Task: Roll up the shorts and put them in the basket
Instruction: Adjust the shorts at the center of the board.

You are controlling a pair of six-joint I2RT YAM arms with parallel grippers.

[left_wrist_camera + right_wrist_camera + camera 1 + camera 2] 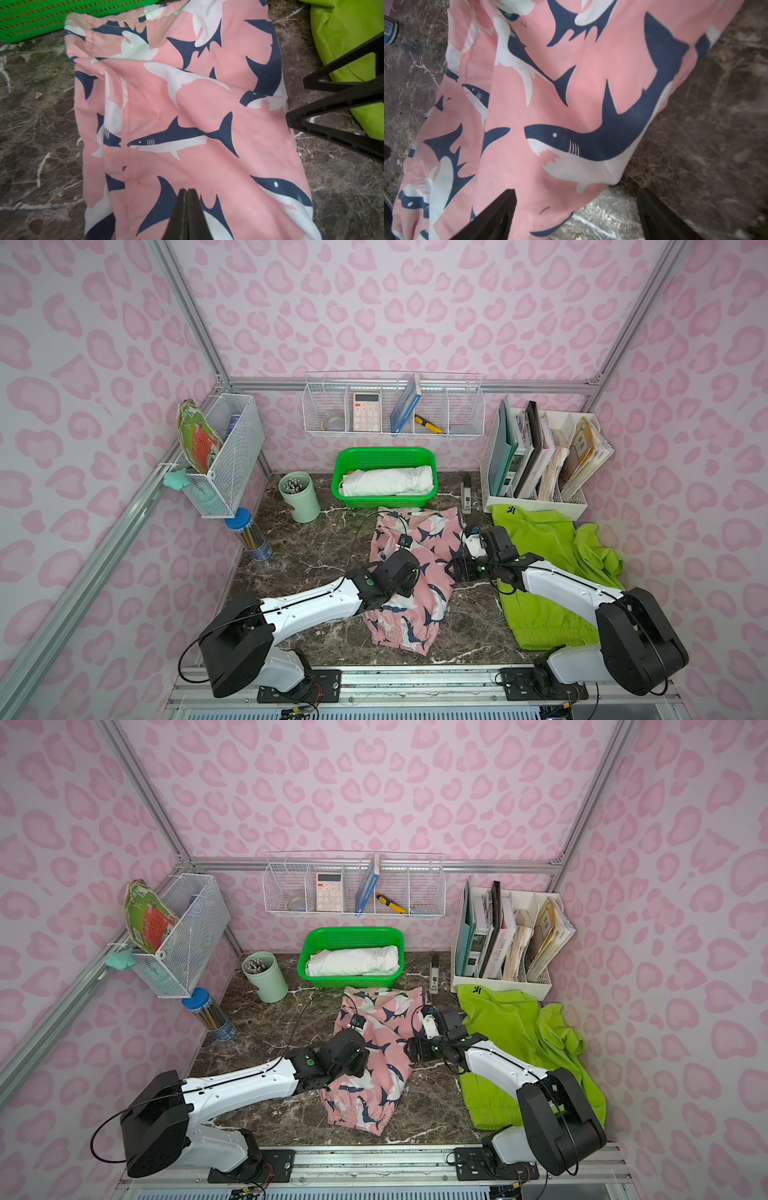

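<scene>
my left fingers (182, 209) are pressed together, tips above the pink shark shorts (430, 543); i cannot tell if cloth is caught between them. those shorts lie unrolled on the counter (316, 560) just in front of the green basket (384, 451). my right fingers (500, 209) are spread wide at their right edge, one over cloth, one over bare counter. the lime green shorts (540, 543) lie crumpled in front and right of the basket.

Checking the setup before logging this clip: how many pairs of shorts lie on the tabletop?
2. The pink shark-print shorts lie mid-table; the lime green shorts lie beside them, before the white file holder. The rolled white cloth in the green basket might be another pair; cannot tell.
</scene>
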